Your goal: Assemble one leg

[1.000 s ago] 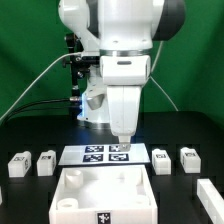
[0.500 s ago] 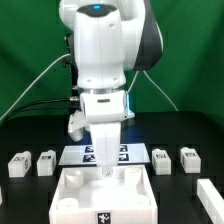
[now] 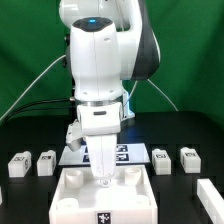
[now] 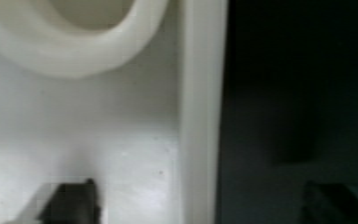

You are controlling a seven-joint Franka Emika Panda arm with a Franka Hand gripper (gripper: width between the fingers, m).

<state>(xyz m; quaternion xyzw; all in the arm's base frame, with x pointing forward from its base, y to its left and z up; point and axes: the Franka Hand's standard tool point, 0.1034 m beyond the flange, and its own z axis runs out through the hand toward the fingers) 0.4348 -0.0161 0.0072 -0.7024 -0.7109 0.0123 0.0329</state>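
Note:
The large white square tray-like piece [image 3: 80,205] lies at the front of the table. My gripper [image 3: 101,181] is low over its back part. In the wrist view the gripper [image 4: 206,205] is open, with one dark fingertip [image 4: 69,203] over the tray's white floor and the other over the black table, so the tray's wall [image 4: 197,100] lies between them. A raised round socket [image 4: 91,30] shows on the tray floor. The legs are small white tagged blocks: two on the exterior view's left [image 3: 18,163] [image 3: 46,162], two on its right [image 3: 161,158] [image 3: 188,158] [image 3: 209,190]. None is held.
The marker board [image 3: 128,153] lies flat behind the tray, partly hidden by the arm. The robot's base and cables stand at the back before a green backdrop. The table is black.
The arm has swung toward the exterior view's left and come down, from above the marker board to the back of the tray.

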